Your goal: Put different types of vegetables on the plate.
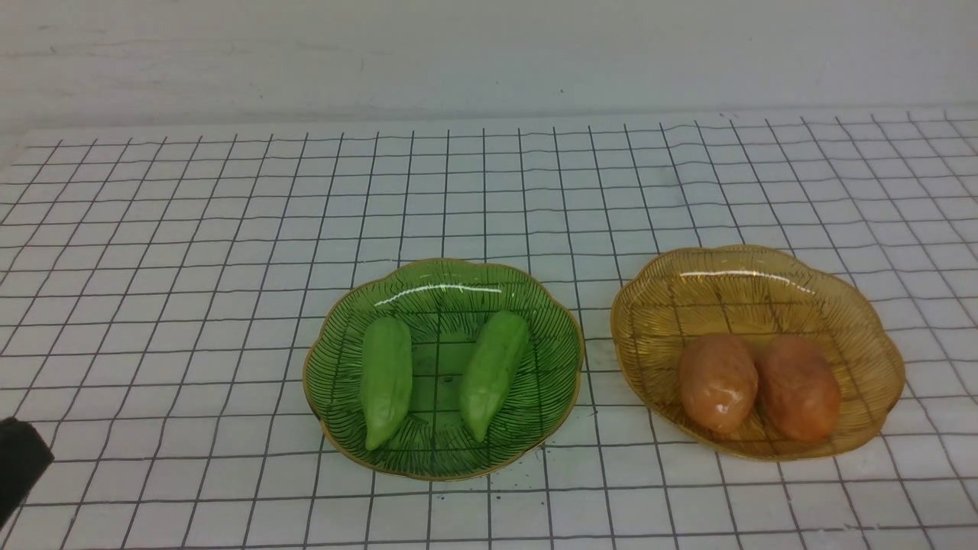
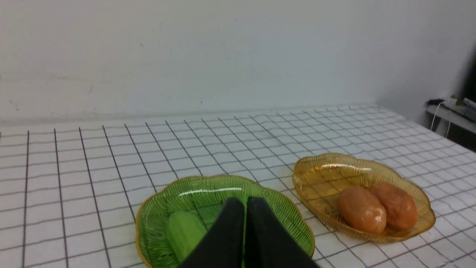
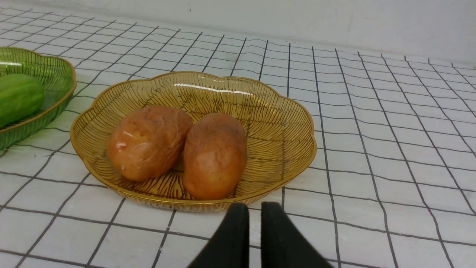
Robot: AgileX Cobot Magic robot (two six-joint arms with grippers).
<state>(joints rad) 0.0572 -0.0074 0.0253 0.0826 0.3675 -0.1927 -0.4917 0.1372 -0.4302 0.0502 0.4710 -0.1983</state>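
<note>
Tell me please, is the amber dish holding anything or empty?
Holding: two potatoes lie side by side, touching, inside the amber dish.

White grid-lined tablecloth [image 1: 191, 252], pale wall [image 1: 458, 53], cluttered side shelf [image 2: 452, 108]

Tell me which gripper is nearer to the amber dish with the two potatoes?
Right. The right gripper sits just before the amber dish; the left gripper is by the green dish.

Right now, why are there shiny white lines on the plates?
Glare from a light above: in the front view a white streak crosses the back of the green plate and the amber plate; both wrist views show the same streaks, and the left potato has small glossy spots.
</note>
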